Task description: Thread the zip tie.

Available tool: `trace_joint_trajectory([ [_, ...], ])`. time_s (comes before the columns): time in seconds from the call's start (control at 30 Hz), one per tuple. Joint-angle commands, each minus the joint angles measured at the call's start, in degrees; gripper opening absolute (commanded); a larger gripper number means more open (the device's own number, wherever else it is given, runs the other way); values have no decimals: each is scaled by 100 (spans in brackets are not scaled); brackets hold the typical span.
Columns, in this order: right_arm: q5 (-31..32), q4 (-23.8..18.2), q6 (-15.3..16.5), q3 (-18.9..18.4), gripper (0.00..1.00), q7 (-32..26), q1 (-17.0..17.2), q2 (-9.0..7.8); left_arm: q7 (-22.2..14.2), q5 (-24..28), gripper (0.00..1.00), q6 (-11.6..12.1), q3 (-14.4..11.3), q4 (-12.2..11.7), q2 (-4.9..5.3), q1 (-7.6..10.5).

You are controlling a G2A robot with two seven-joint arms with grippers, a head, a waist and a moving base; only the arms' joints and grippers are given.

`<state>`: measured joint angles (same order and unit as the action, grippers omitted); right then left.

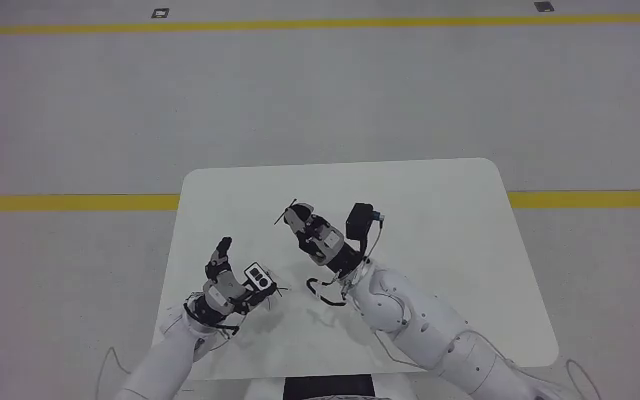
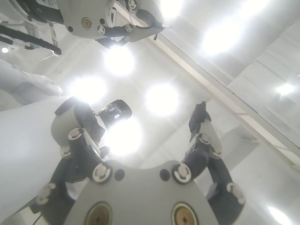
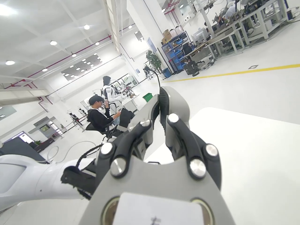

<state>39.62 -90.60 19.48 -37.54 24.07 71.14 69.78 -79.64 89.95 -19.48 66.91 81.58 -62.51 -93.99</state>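
Note:
A thin black zip tie [image 1: 289, 208] is pinched in my right gripper [image 1: 297, 214], which is shut on it above the middle of the white table [image 1: 450, 200]. In the right wrist view a short curved end of the zip tie [image 3: 157, 78] sticks out past the closed fingertips [image 3: 161, 99]. My left gripper [image 1: 221, 250] is held open over the table's near left part, pointing up, with nothing between its fingers. In the left wrist view the left gripper [image 2: 157, 112] gapes wide, and the right gripper [image 2: 150, 28] hangs beyond it with the zip tie's [image 2: 164, 27] tip showing.
The table's left edge [image 1: 176, 250] runs close to the left arm. Bare tabletop [image 3: 246, 146] stretches to the right and far side. A yellow floor line [image 1: 90, 202] passes behind the table.

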Motion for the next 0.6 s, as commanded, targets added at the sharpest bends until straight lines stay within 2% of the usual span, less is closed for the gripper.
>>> trace_joint_trajectory([
  [0.0, 30, -2, 0, 25, 0, 76, -8, -12, 0, 0, 100, 0, -54, 10, 10, 3],
  [0.13, 95, 2, 0, 115, 0, 241, -55, -39, 0, 0, 100, 0, -14, -92, 0, 45],
  [0.37, 95, 2, 0, 115, 0, 241, -55, -39, 0, 0, 100, 0, -14, -92, 0, 45],
  [0.57, 253, -108, -56, -6, 0, 59, 64, -19, 375, -1, 100, 317, 107, -56, -67, 15],
])
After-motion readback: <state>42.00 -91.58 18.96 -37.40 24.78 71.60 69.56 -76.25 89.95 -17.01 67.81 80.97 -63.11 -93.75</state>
